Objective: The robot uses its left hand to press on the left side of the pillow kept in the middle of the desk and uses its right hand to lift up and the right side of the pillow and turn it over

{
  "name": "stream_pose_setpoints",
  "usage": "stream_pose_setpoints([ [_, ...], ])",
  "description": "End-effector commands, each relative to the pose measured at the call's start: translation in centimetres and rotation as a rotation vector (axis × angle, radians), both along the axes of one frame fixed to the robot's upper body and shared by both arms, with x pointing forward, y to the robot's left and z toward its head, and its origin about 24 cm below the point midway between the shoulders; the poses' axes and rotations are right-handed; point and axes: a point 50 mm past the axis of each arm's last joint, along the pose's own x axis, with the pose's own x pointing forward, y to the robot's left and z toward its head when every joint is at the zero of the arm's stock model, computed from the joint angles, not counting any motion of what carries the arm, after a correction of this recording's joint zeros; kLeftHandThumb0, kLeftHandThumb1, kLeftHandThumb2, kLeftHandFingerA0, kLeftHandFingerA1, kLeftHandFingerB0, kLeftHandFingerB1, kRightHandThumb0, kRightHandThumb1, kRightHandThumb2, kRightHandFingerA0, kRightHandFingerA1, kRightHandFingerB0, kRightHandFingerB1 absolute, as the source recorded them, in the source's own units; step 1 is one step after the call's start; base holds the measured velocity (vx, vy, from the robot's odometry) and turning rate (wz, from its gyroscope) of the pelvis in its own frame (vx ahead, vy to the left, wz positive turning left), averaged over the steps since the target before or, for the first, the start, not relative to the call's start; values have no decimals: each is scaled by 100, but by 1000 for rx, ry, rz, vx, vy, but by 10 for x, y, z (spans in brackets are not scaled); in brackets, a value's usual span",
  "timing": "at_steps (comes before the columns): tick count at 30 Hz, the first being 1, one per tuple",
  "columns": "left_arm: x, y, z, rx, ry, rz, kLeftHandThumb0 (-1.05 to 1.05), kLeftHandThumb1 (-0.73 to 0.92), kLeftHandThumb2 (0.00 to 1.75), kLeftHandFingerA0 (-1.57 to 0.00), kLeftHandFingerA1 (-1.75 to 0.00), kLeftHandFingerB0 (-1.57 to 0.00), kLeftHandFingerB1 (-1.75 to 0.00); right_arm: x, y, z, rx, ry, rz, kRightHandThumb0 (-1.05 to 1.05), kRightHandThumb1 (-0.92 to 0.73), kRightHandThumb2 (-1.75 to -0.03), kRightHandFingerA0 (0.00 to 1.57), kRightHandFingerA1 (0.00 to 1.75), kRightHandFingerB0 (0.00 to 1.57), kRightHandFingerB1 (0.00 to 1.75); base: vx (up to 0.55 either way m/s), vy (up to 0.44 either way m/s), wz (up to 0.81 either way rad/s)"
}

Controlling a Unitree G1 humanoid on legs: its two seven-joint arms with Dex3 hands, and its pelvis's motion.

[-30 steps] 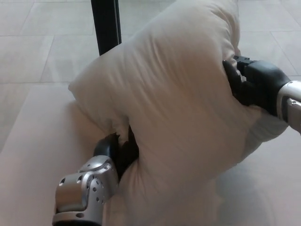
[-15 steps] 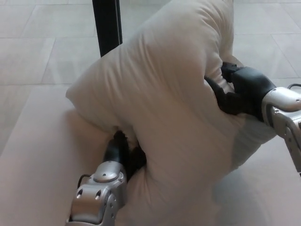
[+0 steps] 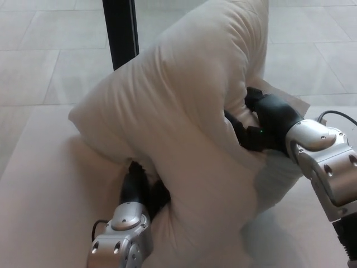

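A large cream pillow [image 3: 184, 111] stands folded up on the pale desk [image 3: 39, 184], its right side raised high and curling over toward the left. My right hand [image 3: 259, 125] is dug into the raised right side, shut on the fabric. My left hand [image 3: 142, 187] is pushed into the pillow's lower left part, pressing it down; the pillow folds hide most of its fingers.
A black vertical post [image 3: 120, 30] stands behind the pillow at the upper left. Beyond the desk's far edge lies a light tiled floor [image 3: 39, 61]. A black cable [image 3: 334, 116] loops by my right forearm.
My right hand has carried the pillow's raised side leftward, and the forearm has come further into view. The pillow has rolled more to the left. My left hand stays pressed in.
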Motion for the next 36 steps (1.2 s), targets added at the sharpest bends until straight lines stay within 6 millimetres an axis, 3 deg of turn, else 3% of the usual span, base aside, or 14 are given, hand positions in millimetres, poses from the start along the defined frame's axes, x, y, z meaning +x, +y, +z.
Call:
stream_pose_setpoints([
  [1, -51, -104, -32, -334, 216, -295, -81, 66, 61, -36, -59, 0, -2, -88, 128, -90, 149, 535, 575, -72, -46, -55, 64, 100, 20, 56, 0, 0, 0],
  [8, -54, -100, -39, -288, 224, -318, -78, 64, 60, -33, -53, 0, -4, -91, 128, -97, 132, 522, 598, -68, -43, -54, 92, 158, 21, 56, 0, 0, 0],
  [9, -54, -99, -39, -295, 224, -313, -82, 51, 90, -25, -58, 0, -8, -92, 129, -97, 123, 518, 602, -68, -41, -58, 90, 163, 22, 57, 0, 0, 0],
  [13, -57, -101, -42, -311, 232, -307, -80, 50, 88, -19, -54, 0, -9, -93, 127, -99, 110, 514, 621, -66, -44, -54, 95, 162, 24, 55, 0, 0, 0],
  [14, -58, -101, -44, -304, 236, -312, -77, 50, 76, -44, -63, 0, -2, -93, 126, -102, 99, 512, 640, -56, -31, -82, 127, 145, 27, 61, 0, 0, 0],
  [24, -63, -103, -47, -269, 215, -346, -82, 53, 92, -25, -57, 0, -8, -93, 124, -105, 89, 542, 619, -68, -38, -60, 104, 168, 30, 53, 0, 0, 0],
  [25, -62, -103, -46, -258, 212, -359, -78, 65, 60, -42, -59, 0, -2, -92, 123, -104, 102, 533, 598, -69, -38, -59, 102, 169, 31, 53, 0, 0, 0],
  [27, -59, -103, -43, -242, 205, -372, -77, 65, 60, -49, -61, 0, -5, -87, 117, -99, 169, 522, 544, -53, -29, -81, 132, 147, 26, 59, 0, 0, 0],
  [29, -49, -91, -31, 34, 56, -537, -94, 67, 101, -54, -67, 0, 0, -67, 104, -78, 296, 464, 408, -57, -33, -83, 137, 149, 31, 59, 0, 0, 0],
  [31, -46, -80, -30, 8, 43, -529, -88, 58, 99, 0, -53, 0, -10, -47, 77, -55, 348, 327, 359, -66, -35, -84, 126, 148, 30, 58, 0, 0, 0],
  [33, -43, -63, -35, -34, 123, -465, -50, 89, 64, -33, -118, -14, -43, -34, 56, -33, 390, 281, 271, -71, -44, -59, 85, 151, 30, 40, 0, 0, 0],
  [34, -43, -55, -35, -105, 134, -425, -55, 82, 64, -25, -82, 0, -2, -29, 46, -26, 394, 262, 238, -64, -47, -58, 81, 154, 28, 37, 0, 0, 0],
  [35, -43, -44, -34, -138, 125, -400, -79, 69, 95, -53, -82, 0, -6, -23, 33, -18, 412, 242, 200, -64, -48, -55, 45, 76, 26, 34, 0, 0, 0],
  [36, -44, -38, -34, -138, 112, -383, -79, 69, 95, -53, -82, 0, -6, -21, 25, -14, 422, 231, 175, -64, -48, -55, 45, 76, 26, 34, 0, 0, 0],
])
